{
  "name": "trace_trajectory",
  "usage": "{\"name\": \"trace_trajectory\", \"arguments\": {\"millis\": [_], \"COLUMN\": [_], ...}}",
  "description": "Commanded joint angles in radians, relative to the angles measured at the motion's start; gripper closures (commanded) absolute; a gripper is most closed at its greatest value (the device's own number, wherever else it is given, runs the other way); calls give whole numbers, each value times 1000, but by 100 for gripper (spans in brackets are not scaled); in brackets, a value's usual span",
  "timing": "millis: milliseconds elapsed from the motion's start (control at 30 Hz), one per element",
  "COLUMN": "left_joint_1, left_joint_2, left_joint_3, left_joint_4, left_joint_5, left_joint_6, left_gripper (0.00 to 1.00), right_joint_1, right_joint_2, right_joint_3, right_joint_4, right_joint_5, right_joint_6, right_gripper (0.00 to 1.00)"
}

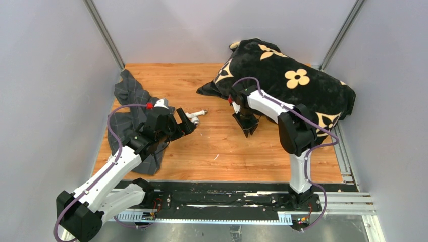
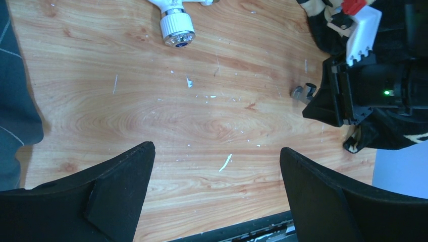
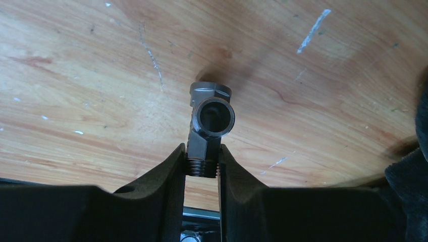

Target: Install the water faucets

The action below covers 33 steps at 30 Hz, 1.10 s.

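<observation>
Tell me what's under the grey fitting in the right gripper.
Bare, scratched wooden tabletop shows under the grey fitting, which the right gripper pinches by its threaded end. The spot directly beneath is hidden by the fitting.

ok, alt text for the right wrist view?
Right gripper shut on the threaded end of a grey metal T-shaped fitting, its open round port facing the camera. Below, scuffed wooden tabletop; black cushion at the right edge.
</observation>
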Motion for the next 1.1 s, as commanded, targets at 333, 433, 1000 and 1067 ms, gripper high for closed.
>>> {"name": "trace_trajectory", "arguments": {"millis": [333,433,1000,1067], "left_joint_1": [2,2,2,2], "left_joint_2": [-13,-20,-26,-27], "left_joint_3": [18,14,14,13], "left_joint_4": [-1,-1,-10,-9], "left_joint_5": [-9,-11,-17,-15], "left_joint_6": [3,1,3,3], "left_gripper": [2,2,2,2], "right_joint_1": [10,10,10,10], "right_joint_2": [57,52,55,50], "right_joint_3": [60,59,69,70], "right_joint_4": [-81,-78,-67,-67], "right_joint_5": [27,26,6,5], "right_joint_6": [-41,-40,-34,-34], "right_gripper": [87,82,66,66]}}
